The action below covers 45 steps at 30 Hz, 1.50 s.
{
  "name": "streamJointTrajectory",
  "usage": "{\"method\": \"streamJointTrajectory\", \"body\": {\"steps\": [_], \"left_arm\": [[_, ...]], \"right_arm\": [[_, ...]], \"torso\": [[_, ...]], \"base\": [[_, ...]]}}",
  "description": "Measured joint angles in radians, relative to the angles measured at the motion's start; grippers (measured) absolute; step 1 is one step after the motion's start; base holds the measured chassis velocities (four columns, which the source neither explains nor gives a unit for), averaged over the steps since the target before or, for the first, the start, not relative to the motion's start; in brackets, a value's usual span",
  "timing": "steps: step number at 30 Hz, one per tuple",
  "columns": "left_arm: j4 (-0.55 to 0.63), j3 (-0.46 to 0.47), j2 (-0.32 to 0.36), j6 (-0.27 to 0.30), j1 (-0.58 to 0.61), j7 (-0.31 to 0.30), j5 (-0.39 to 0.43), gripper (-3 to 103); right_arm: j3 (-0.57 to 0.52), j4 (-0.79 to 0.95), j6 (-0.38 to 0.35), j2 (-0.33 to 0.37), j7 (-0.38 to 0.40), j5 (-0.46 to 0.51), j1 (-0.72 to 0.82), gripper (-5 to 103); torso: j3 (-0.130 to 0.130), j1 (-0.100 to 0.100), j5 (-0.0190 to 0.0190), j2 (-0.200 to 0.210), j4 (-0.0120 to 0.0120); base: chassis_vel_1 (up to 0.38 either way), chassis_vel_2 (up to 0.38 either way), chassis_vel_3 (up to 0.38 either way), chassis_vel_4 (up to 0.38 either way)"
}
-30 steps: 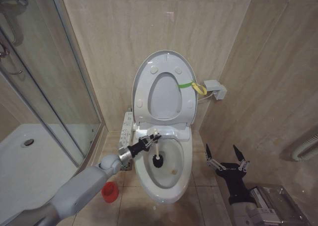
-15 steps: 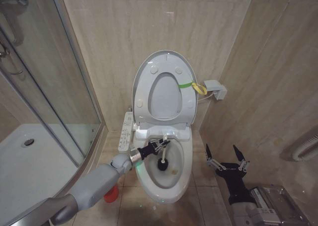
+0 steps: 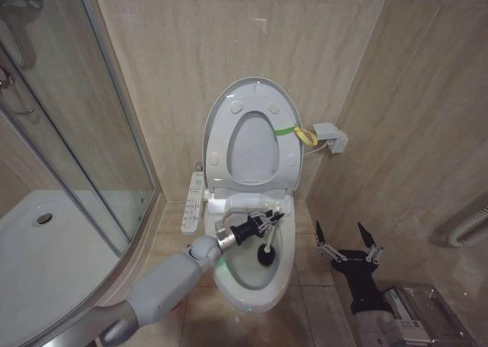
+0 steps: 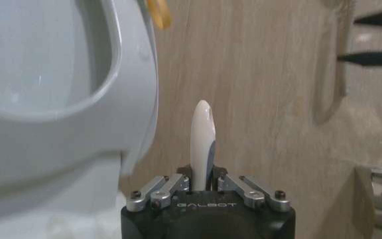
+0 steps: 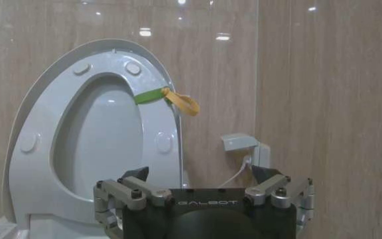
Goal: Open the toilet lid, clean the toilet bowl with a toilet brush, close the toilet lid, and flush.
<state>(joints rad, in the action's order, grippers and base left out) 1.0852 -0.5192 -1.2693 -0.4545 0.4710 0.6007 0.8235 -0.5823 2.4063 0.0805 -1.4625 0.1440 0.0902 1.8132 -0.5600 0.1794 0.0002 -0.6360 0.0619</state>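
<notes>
The toilet lid (image 3: pixel 248 107) stands raised against the wall, its yellow-green strap (image 3: pixel 299 133) on its right edge. Below it the white toilet bowl (image 3: pixel 248 290) lies uncovered. My left gripper (image 3: pixel 271 219) reaches over the bowl from the left, shut on the toilet brush's white handle (image 4: pixel 202 134). The dark brush head (image 3: pixel 267 255) sits inside the bowl near its right side. My right gripper (image 3: pixel 340 229) hovers open to the right of the toilet, well above the floor, holding nothing. The right wrist view faces the raised lid (image 5: pixel 58 149) and its strap (image 5: pixel 177 101).
A glass shower screen (image 3: pixel 91 133) and white shower tray (image 3: pixel 46 240) stand to the left. A white button panel (image 3: pixel 194 202) hangs on the toilet's left side. A wall box (image 3: pixel 332 137) with a cable sits right of the lid. A metal rack (image 3: pixel 427 309) lies at lower right.
My left gripper has carried the brush rightward across the bowl, from near the left rim to the right side. The right arm has not moved.
</notes>
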Motion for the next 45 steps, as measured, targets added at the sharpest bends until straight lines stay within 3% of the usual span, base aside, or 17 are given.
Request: {"method": "streamJointTrajectory", "body": {"steps": [9, 14, 18, 21, 28, 30, 32, 36, 37, 40, 45], "left_arm": [[-0.161, 0.04, -0.057, -0.04, 0.028, 0.059, -0.024, 19], [-0.072, 0.059, -0.04, -0.031, 0.031, 0.046, -0.008, 19], [0.015, 0.082, -0.049, -0.022, 0.04, 0.037, 0.006, 19], [0.014, 0.092, -0.067, -0.027, 0.048, 0.05, 0.004, 19], [-0.159, 0.116, -0.107, -0.083, 0.078, 0.123, -0.053, 18], [-0.19, 0.129, -0.11, -0.096, 0.08, 0.136, -0.063, 18], [-0.192, 0.135, -0.109, -0.098, 0.08, 0.136, -0.066, 18], [-0.16, 0.139, -0.09, -0.1, 0.077, 0.116, -0.085, 18], [-0.113, 0.138, -0.068, -0.093, 0.079, 0.1, -0.09, 18], [-0.005, 0.137, -0.031, -0.072, 0.106, 0.074, -0.095, 18], [0.072, 0.146, 0.0, -0.058, 0.145, 0.053, -0.099, 18]], "right_arm": [[0.0, 0.0, 0.0, 0.0, 0.0, 0.0, 0.0, 100], [0.0, 0.0, 0.0, 0.0, 0.0, 0.0, 0.0, 100], [0.0, 0.0, 0.0, 0.0, 0.0, 0.0, 0.0, 100], [0.0, 0.0, 0.0, 0.0, 0.0, 0.0, 0.0, 100], [0.0, 0.0, 0.0, 0.0, 0.0, 0.0, 0.0, 100], [0.0, 0.0, 0.0, 0.0, 0.0, 0.0, 0.0, 100], [0.0, 0.0, 0.0, 0.0, 0.0, 0.0, 0.0, 100], [0.0, 0.0, 0.0, 0.0, 0.0, 0.0, 0.0, 100], [0.0, 0.0, 0.0, 0.0, 0.0, 0.0, 0.0, 100], [0.0, 0.0, 0.0, 0.0, 0.0, 0.0, 0.0, 100], [0.0, 0.0, 0.0, 0.0, 0.0, 0.0, 0.0, 100]], "torso": [[0.0, 0.0, -0.0005, 0.0, 0.0006], [0.0, 0.0, 0.0001, 0.0, -0.0006], [0.0, 0.0, 0.0, 0.0, 0.0003], [0.0, 0.0, 0.0, 0.0, 0.0004], [0.0, 0.0, -0.0009, 0.0, 0.0003], [0.001, 0.0, -0.0007, 0.0, 0.0012], [0.001, 0.0, -0.0003, -0.001, 0.0004], [0.0, 0.0, -0.0008, 0.0, 0.0004], [0.0, 0.0, 0.0003, 0.0, -0.0006], [0.0, 0.0, -0.0001, 0.0, -0.0004], [0.0, 0.0, -0.0001, 0.0, -0.0001]], "base": [[0.0, 0.0, 0.0, 0.0], [0.0, 0.0, 0.0, 0.0], [0.0, 0.0, 0.0, 0.0], [0.0, 0.0, 0.0, 0.0], [0.0, 0.0, 0.0, 0.0], [0.0, 0.0, 0.0, 0.0], [0.0, 0.0, 0.0, 0.0], [0.0, 0.0, 0.0, 0.0], [0.0, 0.0, 0.0, 0.0], [0.0, 0.0, 0.0, 0.0], [0.0, 0.0, 0.0, 0.0]]}}
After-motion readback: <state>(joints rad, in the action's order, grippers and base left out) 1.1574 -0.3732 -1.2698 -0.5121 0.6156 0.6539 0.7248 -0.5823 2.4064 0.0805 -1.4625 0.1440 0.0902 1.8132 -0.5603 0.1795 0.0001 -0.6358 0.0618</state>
